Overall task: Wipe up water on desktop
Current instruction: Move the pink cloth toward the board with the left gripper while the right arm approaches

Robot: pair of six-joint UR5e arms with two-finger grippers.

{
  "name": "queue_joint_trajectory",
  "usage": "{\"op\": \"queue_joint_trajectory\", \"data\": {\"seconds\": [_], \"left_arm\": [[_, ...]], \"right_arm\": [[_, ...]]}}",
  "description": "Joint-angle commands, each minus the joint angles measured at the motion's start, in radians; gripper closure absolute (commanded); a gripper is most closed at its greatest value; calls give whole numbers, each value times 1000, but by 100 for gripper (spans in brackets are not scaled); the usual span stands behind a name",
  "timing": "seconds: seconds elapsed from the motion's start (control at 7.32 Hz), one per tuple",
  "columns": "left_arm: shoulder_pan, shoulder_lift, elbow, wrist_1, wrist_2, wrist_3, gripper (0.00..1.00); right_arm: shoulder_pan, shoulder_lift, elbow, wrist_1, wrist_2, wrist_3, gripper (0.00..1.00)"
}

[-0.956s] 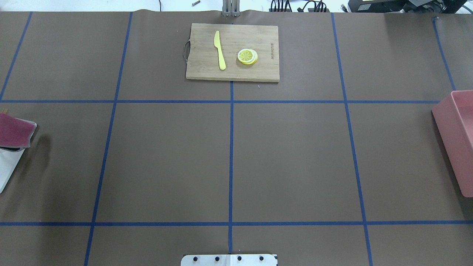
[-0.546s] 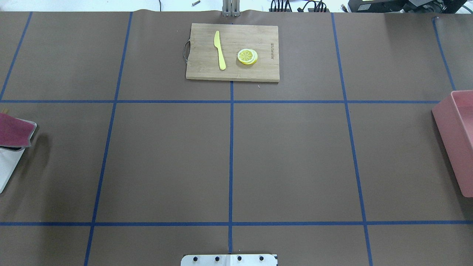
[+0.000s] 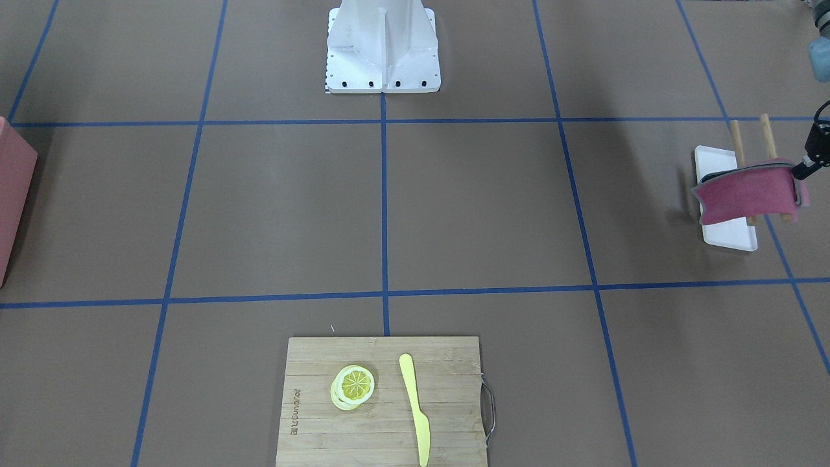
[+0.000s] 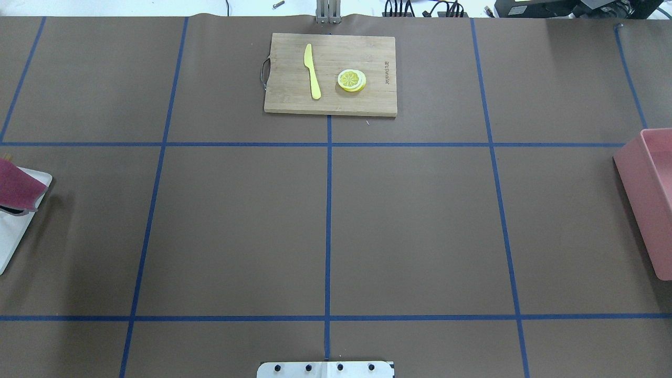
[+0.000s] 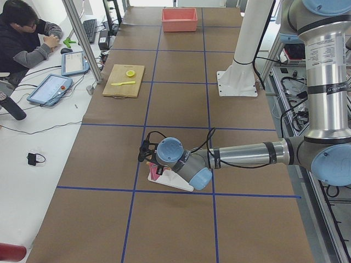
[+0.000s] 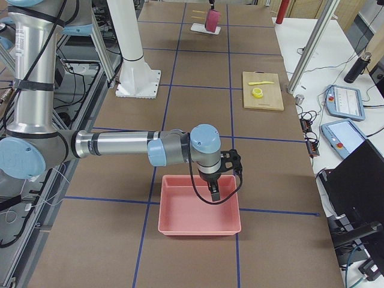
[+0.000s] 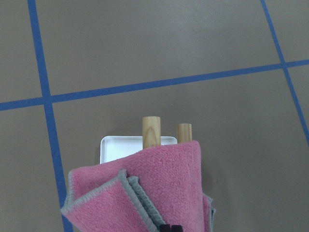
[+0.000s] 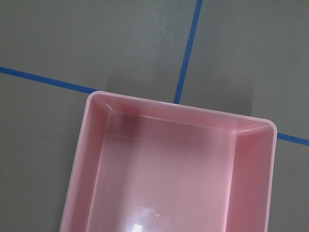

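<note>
Left gripper (image 7: pixel 170 228) pinches the pink fleece cloth (image 7: pixel 159 188) draped over wooden pegs (image 7: pixel 151 131) at nine o'clock, presumably for wiping the brown taped desktop (image 4: pixel 420 226); whether the right gripper (image 6: pixel 215 193) is spread, I cannot tell.

Overhead opposite front camera, sharing desktop (image 4: pixel 420 226)

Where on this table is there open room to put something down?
The two big middle squares of the desktop are bare, between the cutting board at the far side and the robot's base plate. Crowded spots: the pink tub at the right edge, the cloth and white tray at the left.
</note>
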Motion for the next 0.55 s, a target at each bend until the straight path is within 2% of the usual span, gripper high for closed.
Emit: {"op": "queue_joint_trajectory", "data": {"seconds": [0.0, 0.14, 0.41], "left_arm": [[-57, -91, -12, 122, -4, -5, 100], [-59, -139, -41, 191, -21, -58, 100], [-59, -239, -88, 202, -7, -360, 100]], "right_arm": [[1, 0, 1, 0, 0, 2, 0], [0, 0, 3, 0, 2, 2, 0], [0, 2, 29, 26, 15, 11, 0]]}}
